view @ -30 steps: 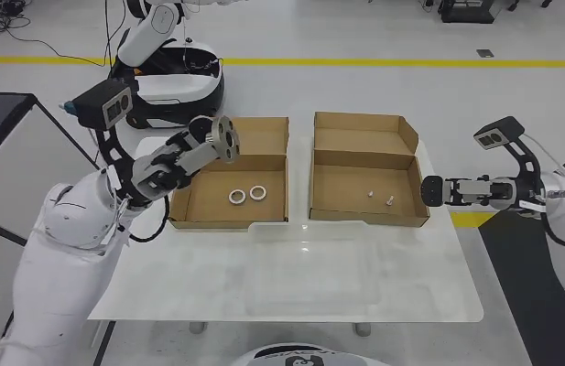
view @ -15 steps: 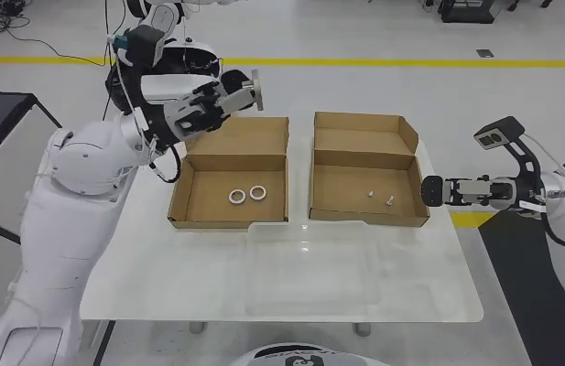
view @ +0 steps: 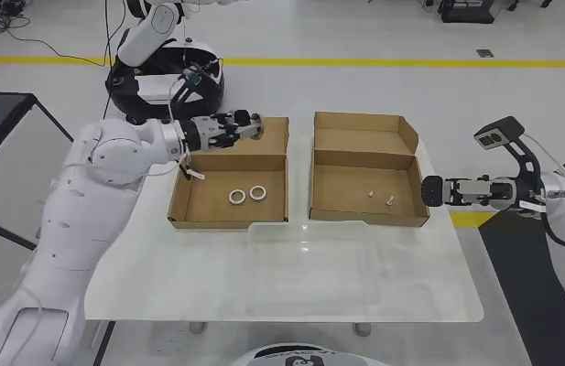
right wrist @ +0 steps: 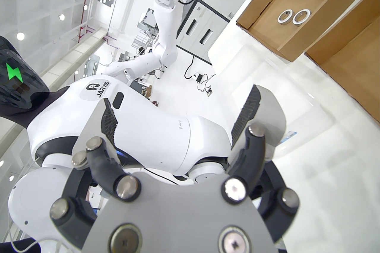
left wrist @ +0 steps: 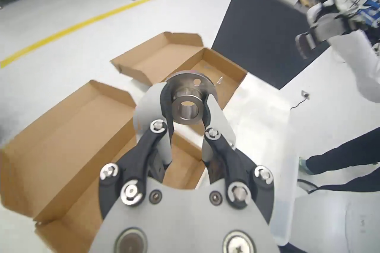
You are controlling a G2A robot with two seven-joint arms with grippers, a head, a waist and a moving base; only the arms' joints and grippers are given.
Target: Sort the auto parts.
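Note:
My left gripper [left wrist: 186, 109] is shut on a flanged steel bushing [left wrist: 190, 81]. In the top view this gripper [view: 250, 126] hovers over the back flap of the left cardboard box [view: 186, 197], which holds two metal rings [view: 236, 196] [view: 257, 192]. The right cardboard box [view: 337, 212] holds two small metal parts [view: 369, 193] [view: 389, 199]. My right gripper [view: 427, 191] hangs just off the table's right side, beside the right box. In its own view the right gripper [right wrist: 178, 114] is open with nothing between its fingers, and the rings [right wrist: 284, 17] show farther off.
Both boxes sit side by side at the back of the white table [view: 291, 274], lids folded back. A second white robot [view: 163, 55] stands behind the table's far left corner. A dark panel [view: 12, 114] stands to the right.
My left arm swung down from the table's left side and around to the back of the left box, carrying the flanged bushing. The right arm stayed still.

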